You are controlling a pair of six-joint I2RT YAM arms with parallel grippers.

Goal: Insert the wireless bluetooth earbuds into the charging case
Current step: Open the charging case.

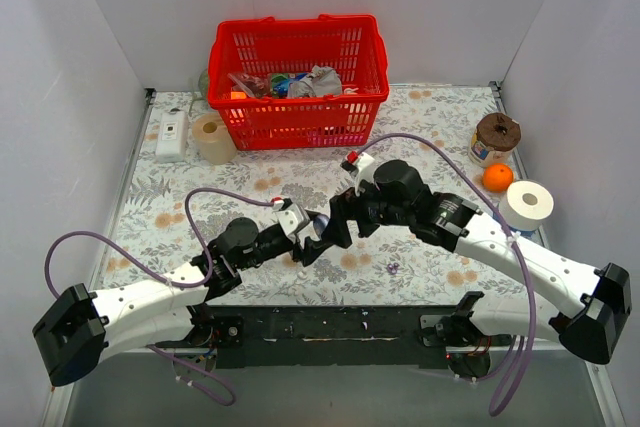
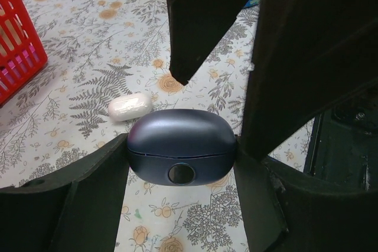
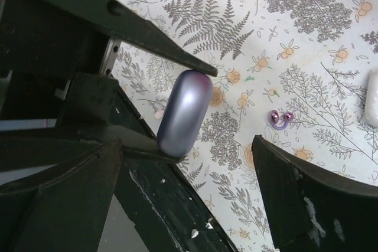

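The charging case [image 2: 182,146] is a glossy lavender-blue pebble with its lid closed. My left gripper [image 2: 182,166] is shut on it, one finger on each end, and holds it well above the cloth. The case also shows in the right wrist view [image 3: 184,113] and the top view [image 1: 318,234]. My right gripper [image 3: 186,172] is open, its fingers [image 2: 195,28] spread just beside and over the case without touching it. One purple earbud lies on the cloth right of the case, also in the top view [image 1: 393,268].
A white pill-shaped capsule [image 2: 130,107] lies on the cloth behind the case. A red basket [image 1: 298,82] of items stands at the back. A tub [image 1: 212,137] and a white device [image 1: 172,135] are back left. A jar [image 1: 497,135], an orange [image 1: 497,177] and a white roll [image 1: 527,204] are at the right.
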